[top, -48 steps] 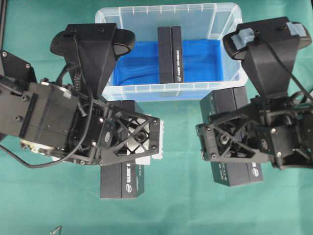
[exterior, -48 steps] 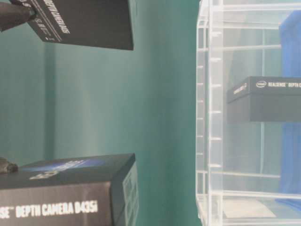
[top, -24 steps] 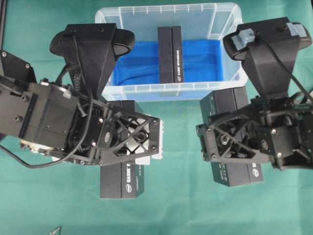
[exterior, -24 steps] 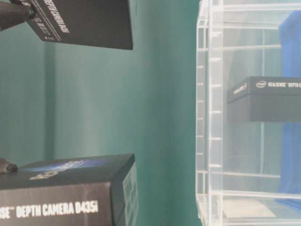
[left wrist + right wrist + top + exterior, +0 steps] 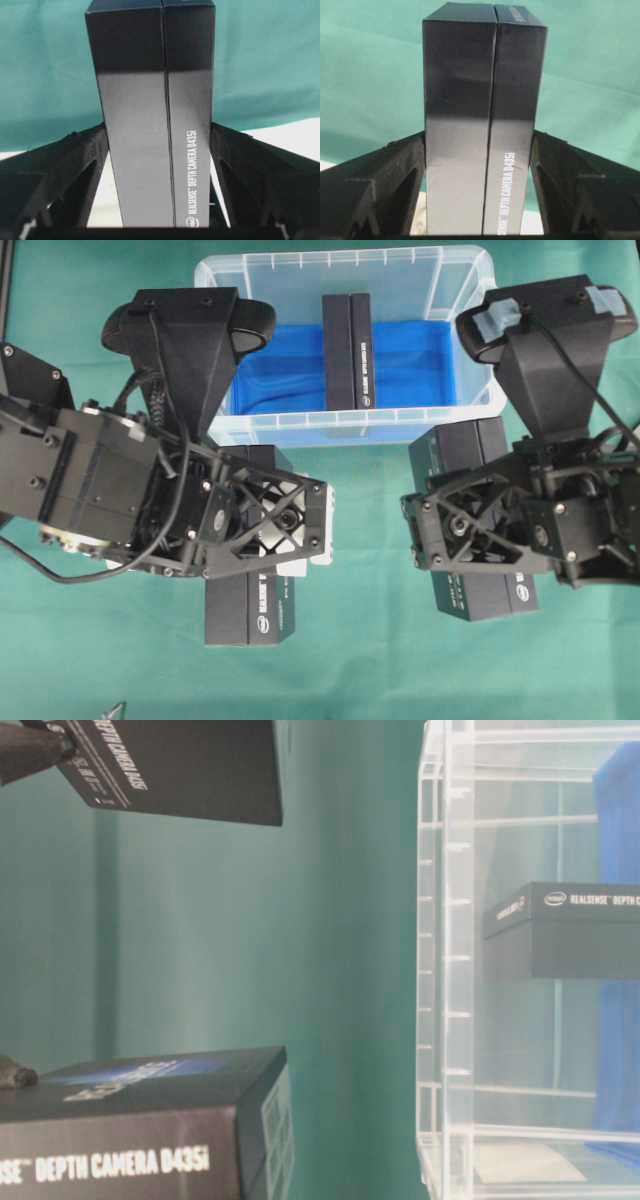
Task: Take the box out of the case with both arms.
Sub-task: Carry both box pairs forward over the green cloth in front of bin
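Overhead view: even, bright, diffuse light; soft shadows only under the arms on the green cloth (image 5: 350, 670). Slight haze on the case (image 5: 440, 280) wall at 12 o'clock. Table-level view: soft focus, near box (image 5: 140, 1130) at 7 o'clock blurred. Wrist views: dull sheen along box faces (image 5: 150, 125), fingers dark, underexposed.

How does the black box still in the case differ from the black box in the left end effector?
The box in the case lies on the blue lining, untouched; the box in the left end effector sits outside the case, over the green cloth, clamped between fingers. Both are long, black and printed with white lettering.
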Controlling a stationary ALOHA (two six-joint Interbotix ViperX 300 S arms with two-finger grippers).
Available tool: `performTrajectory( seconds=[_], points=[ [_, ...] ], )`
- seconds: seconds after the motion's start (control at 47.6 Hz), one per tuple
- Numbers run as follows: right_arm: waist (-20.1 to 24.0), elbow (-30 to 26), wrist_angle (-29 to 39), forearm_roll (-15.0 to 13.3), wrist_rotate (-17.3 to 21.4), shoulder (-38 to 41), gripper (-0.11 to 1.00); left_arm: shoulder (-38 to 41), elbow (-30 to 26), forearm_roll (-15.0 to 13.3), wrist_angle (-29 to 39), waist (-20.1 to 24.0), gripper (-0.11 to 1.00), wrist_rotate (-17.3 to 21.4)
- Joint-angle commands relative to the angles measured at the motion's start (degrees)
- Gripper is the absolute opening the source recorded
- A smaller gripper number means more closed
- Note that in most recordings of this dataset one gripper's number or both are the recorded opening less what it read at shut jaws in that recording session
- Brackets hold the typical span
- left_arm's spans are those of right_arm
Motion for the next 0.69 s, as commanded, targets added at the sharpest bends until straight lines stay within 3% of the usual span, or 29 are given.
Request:
performTrajectory(
  seconds=[0.0,0.378,0.673],
  points=[
    [0.3,-1.1,0.1,-0.4,-0.1,-1.8,0.65,-1.2,-0.4,0.3,-0.2,-0.3,0.64,-0.2],
    [0.4,5.7,-2.1,0.6,0.3,-0.1,0.65,-2.0,9.3,1.0,-2.7,-1.4,0.64,-1.9],
    [0.4,15.8,-13.4,2.5,2.4,1.1,0.65,-5.0,23.3,2.6,-15.6,-2.4,0.64,-5.8]
  ],
)
